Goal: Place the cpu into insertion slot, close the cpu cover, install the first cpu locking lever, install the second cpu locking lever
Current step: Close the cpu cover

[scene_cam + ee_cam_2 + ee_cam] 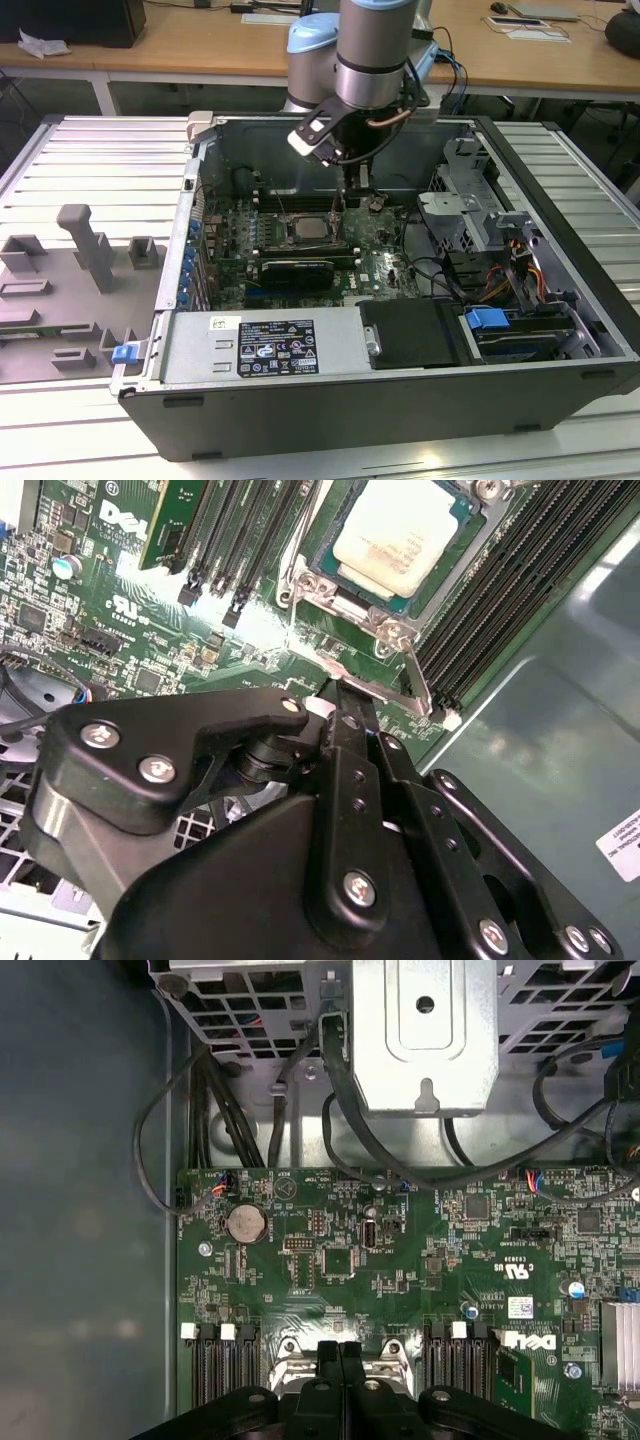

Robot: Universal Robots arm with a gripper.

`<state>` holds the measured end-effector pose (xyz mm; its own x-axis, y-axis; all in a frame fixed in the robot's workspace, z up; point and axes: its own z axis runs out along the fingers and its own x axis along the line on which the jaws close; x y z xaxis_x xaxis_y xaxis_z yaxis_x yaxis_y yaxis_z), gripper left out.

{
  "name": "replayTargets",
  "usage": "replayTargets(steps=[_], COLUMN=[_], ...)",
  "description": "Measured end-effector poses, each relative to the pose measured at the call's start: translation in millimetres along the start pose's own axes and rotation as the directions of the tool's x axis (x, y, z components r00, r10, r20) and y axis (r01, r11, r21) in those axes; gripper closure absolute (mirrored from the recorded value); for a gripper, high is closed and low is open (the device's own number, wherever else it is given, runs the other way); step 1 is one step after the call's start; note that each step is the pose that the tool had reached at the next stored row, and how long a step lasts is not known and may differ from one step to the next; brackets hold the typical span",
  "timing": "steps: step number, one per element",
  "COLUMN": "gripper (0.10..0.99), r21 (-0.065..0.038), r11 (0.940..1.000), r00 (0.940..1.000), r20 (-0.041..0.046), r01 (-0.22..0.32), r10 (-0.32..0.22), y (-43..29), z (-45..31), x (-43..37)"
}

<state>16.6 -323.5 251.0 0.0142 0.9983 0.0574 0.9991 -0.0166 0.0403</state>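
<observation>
Cpu [396, 535] lies seated in the insertion slot [332, 237], just past the tips of the gripper [345, 695] and a little to one side of its line. The pale metal top faces up, and the cpu cover [340, 598] lies flat around it. A thin metal locking lever [412, 675] runs along the socket's edge nearest the gripper; its end sits right by the fingertips, though whether they touch it cannot be told. In the first wrist view the two black fingers [328, 1362] are pressed together with only a seam between them, closed, and nothing shows clamped in that seam. The socket's bright metal edge sits directly under them, and black memory slots [212, 1365] flank the gripper [340, 1352] on both sides. The green motherboard [400, 1290] spreads out beyond the tips.

In the exterior view the arm [372, 60] drops from above into the open computer case [560, 330]. Its wrist is upright, with the gripper [357, 190] pointing straight down at the board close beside the cpu [308, 227]
</observation>
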Motion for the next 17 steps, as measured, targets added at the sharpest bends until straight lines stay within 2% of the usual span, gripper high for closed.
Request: replayTargets(steps=[13,17], gripper=[0.980,0.980], r21=[0.000,0.000], r11=[1.0000,1.0000], r00=[1.0000,1.0000], r20=[0.0000,-0.0001], r01=[0.000,0.000], r10=[0.000,0.000], y=[-12.7,-17.6], z=[-0.4,4.9], x=[-0.1,-0.6])
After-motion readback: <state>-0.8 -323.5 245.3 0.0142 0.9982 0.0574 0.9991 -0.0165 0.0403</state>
